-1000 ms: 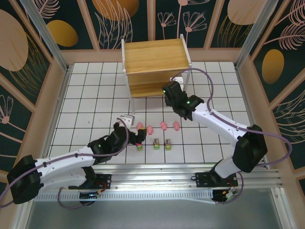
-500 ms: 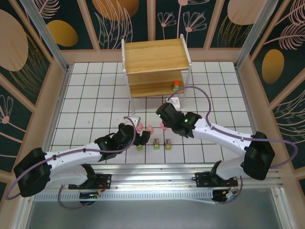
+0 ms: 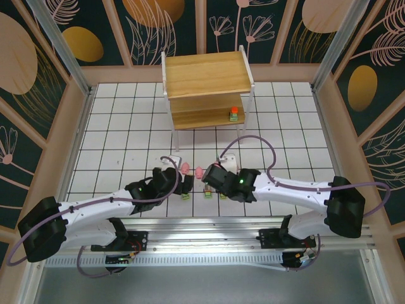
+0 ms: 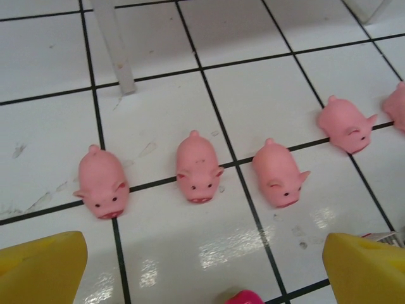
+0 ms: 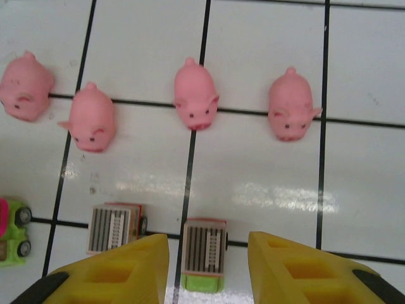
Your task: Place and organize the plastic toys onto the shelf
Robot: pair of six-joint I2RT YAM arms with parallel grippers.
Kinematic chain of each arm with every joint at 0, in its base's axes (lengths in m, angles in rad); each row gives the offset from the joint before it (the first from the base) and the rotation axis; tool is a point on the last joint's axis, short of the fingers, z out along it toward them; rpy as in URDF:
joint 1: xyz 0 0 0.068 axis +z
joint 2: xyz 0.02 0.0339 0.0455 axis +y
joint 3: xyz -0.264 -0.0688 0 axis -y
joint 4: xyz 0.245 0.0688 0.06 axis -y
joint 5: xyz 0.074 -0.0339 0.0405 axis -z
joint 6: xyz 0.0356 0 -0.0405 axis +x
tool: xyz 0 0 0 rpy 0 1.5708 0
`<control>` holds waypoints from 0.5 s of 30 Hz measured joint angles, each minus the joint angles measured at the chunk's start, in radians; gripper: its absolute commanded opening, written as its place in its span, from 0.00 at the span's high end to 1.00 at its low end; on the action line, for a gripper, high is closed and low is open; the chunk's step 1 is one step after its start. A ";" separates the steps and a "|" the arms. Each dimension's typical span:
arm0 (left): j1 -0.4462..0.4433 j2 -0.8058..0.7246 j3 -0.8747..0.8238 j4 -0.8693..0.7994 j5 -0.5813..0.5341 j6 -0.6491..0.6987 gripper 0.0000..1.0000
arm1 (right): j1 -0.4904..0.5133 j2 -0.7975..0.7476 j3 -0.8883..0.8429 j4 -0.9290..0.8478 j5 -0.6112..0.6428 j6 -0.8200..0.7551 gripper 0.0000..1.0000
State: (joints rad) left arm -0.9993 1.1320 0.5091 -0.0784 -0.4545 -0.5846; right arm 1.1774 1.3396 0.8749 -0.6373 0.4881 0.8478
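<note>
Both arms low over the toy rows, shelf beyond.
R gripper [image 5: 207, 244] has jaws apart, straddling a striped blocky toy [image 5: 204, 253] w/o pinching it. L gripper [image 4: 205, 253] is spread wide, magenta-topped piece [image 4: 243, 296] at its 6 o'clock. Pink pigs [image 5: 195, 95] sit in a row at 12 o'clock of the blocks. Further back stands the shelf [image 3: 205, 76] — one orange-topped toy [image 3: 233, 113] on its lower board, 3 o'clock end.

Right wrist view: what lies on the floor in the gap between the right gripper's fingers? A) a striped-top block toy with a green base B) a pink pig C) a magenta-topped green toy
A: the striped-top block toy lies in the gap of the open right gripper, touching neither finger.
</note>
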 measured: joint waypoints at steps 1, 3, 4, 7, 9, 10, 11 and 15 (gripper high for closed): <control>0.000 -0.001 0.000 -0.010 -0.003 -0.008 0.05 | 0.009 0.000 -0.009 -0.002 -0.002 0.014 0.61; 0.000 -0.009 -0.002 -0.025 -0.007 -0.023 0.05 | 0.021 0.000 -0.021 -0.008 -0.008 0.035 0.61; 0.000 -0.018 -0.005 -0.032 -0.010 -0.029 0.05 | 0.025 0.000 -0.029 -0.009 -0.012 0.046 0.61; 0.000 -0.046 -0.018 -0.052 -0.022 -0.049 0.05 | 0.031 0.000 -0.051 -0.007 -0.020 0.067 0.61; 0.000 -0.059 -0.024 -0.061 -0.027 -0.057 0.05 | 0.034 0.001 -0.062 -0.006 -0.023 0.079 0.59; 0.000 -0.065 -0.027 -0.066 -0.029 -0.058 0.05 | 0.037 0.003 -0.064 -0.005 -0.026 0.083 0.57; 0.000 -0.068 -0.029 -0.069 -0.029 -0.061 0.05 | 0.039 0.006 -0.066 -0.001 -0.027 0.087 0.55; 0.000 -0.082 -0.037 -0.083 -0.034 -0.068 0.05 | 0.047 0.030 -0.070 0.021 -0.036 0.105 0.50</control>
State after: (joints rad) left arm -0.9993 1.0496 0.4725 -0.1612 -0.4885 -0.6529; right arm 1.2240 1.3693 0.8051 -0.6163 0.4522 0.9531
